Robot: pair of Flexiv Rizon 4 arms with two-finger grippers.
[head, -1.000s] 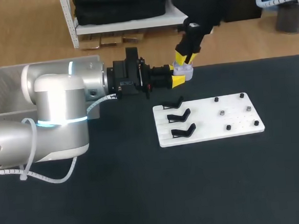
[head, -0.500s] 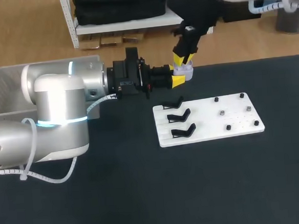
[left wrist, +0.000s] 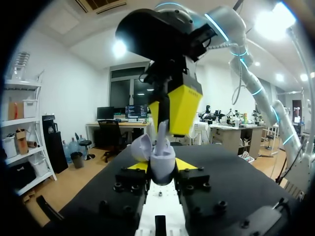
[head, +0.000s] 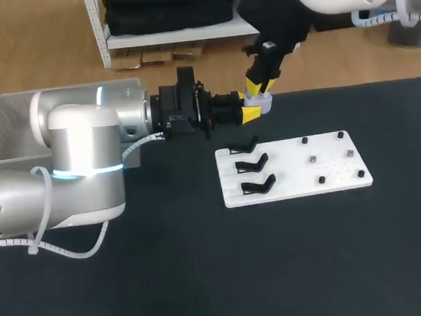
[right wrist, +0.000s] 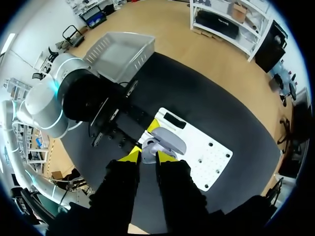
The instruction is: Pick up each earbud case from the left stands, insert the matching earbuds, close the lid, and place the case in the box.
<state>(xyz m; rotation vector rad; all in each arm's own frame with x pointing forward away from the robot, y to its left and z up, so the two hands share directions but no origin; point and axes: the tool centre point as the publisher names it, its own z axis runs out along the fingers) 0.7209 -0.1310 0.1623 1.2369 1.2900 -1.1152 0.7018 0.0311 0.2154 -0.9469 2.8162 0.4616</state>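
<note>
My left gripper (head: 250, 113) reaches in from the left and is shut on an open lilac earbud case (head: 261, 103), held above the table's far edge. In the left wrist view the case (left wrist: 162, 162) sits between my yellow tips with its lid (left wrist: 141, 146) tilted back. My right gripper (head: 257, 84) comes down from above, shut on a pale earbud (left wrist: 161, 132) whose lower end is at the case's mouth. The right wrist view shows the right gripper (right wrist: 147, 156) over the case (right wrist: 168, 138). I cannot tell how deep the earbud sits.
A white board (head: 298, 168) lies on the black table, with black stands (head: 253, 166) on its left side and small dark pieces (head: 312, 159) on its right. A grey mesh box (head: 5, 118) stands at the table's far left, behind my left arm.
The right arm's wrist has shifted a little to the left and turned slightly above the case. The left arm and the case have stayed put.
</note>
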